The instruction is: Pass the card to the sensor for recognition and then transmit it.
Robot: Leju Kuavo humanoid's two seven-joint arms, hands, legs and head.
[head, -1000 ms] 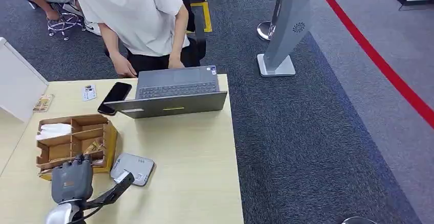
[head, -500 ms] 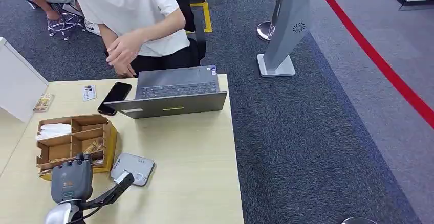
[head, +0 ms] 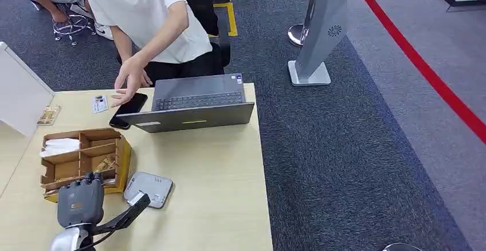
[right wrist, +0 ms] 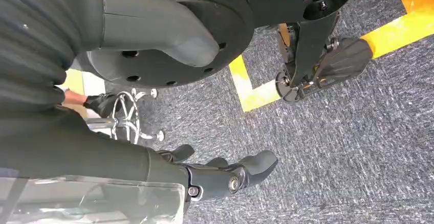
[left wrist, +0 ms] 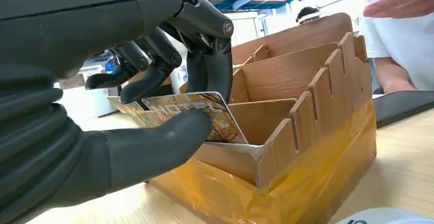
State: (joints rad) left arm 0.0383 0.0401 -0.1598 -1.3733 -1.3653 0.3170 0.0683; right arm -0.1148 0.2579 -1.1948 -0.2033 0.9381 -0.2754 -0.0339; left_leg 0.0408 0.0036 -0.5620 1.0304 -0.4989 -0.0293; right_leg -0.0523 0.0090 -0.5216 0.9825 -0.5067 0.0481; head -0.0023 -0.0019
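left hand [left wrist: 97,147] pinches a card [left wrist: 197,116] over the wooden organizer [left wrist: 307,111] on the table [head: 218,165]; right hand [right wrist: 225,175] hangs with fingers apart, holding nothing.

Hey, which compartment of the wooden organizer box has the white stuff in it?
The far-left compartment of the wooden organizer box, at the corner away from the left hand, holds the white stuff. The near compartment by the hand holds patterned cards instead.

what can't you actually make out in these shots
- Patterned hotel card: the head view hides it behind the left robot hand; in the left wrist view the thick grey thumb covers its lower edge.
- Small white card by the black phone: print too small.
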